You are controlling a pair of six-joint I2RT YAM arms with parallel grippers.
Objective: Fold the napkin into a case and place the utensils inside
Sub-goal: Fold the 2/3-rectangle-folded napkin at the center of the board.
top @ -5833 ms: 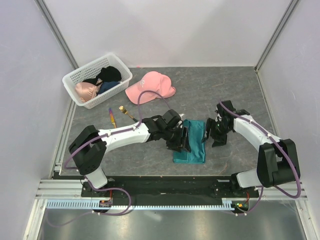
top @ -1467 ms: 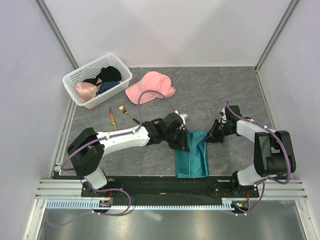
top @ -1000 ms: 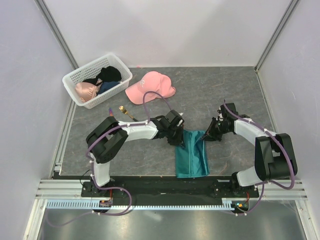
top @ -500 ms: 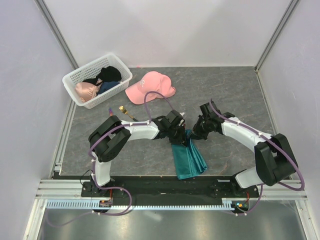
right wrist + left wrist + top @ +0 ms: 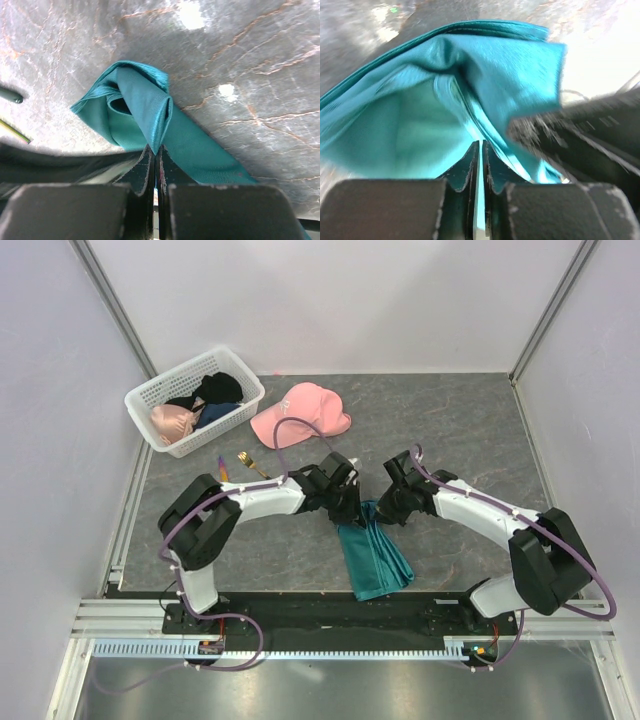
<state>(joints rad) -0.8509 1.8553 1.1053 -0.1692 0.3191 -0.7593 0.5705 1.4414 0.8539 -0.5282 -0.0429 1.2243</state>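
The teal napkin (image 5: 373, 558) lies as a narrow, slanted strip in front of both arms, its far end lifted and bunched. My left gripper (image 5: 351, 508) stands at that far end. In the left wrist view its jaws (image 5: 480, 143) are nearly together, with a thin sliver of the napkin (image 5: 415, 120) between them. My right gripper (image 5: 384, 512) sits just to the right, shut on a folded edge of the napkin (image 5: 142, 97) at its tips (image 5: 154, 148). The gold-headed fork (image 5: 251, 462) and the thin purple-and-orange utensil (image 5: 222, 469) lie on the table to the left.
A white basket (image 5: 152, 392) holding dark and peach items stands at the back left. A pink cap (image 5: 300, 412) lies behind the grippers. Grey walls close in both sides, and the arm bases sit along the near edge.
My right gripper has swung left, carrying the napkin's right edge over toward the left gripper. The cloth has narrowed and slanted. The left arm's elbow has shifted right.
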